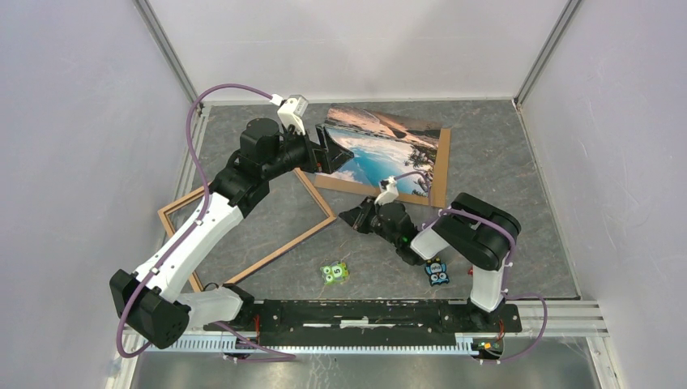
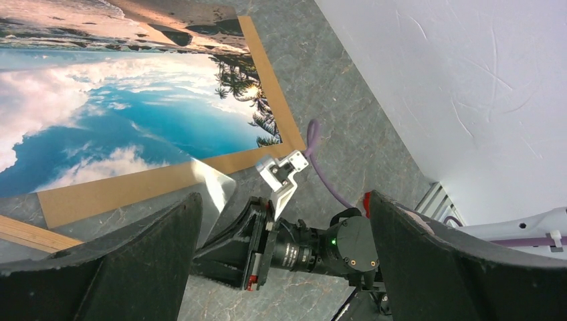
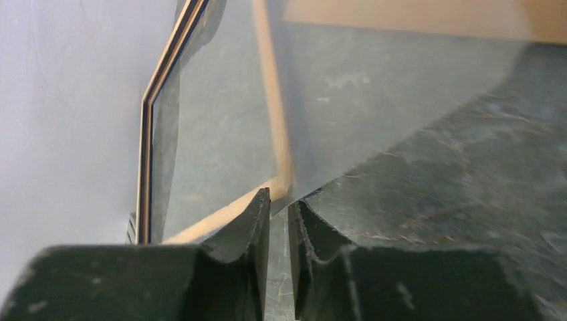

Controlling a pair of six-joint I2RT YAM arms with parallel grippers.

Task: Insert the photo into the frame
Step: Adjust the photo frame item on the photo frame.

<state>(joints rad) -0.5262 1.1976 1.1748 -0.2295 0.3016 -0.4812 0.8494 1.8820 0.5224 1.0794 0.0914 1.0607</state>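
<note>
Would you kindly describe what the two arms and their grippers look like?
Both the left arm and right arm have white links joined by bulky black joints. A purple cable loops along each to a small white camera at the wrist. The left gripper and right gripper are matte black, with broad, tapering fingers. A green light glows on the right arm's wrist.

I'm looking into a robotics lab test cell: white panel walls (image 1: 73, 121) left and right, aluminium corner posts (image 1: 166, 49) up top, grey mat (image 1: 502, 154), mounting rail (image 1: 364, 312) along the bottom.
</note>
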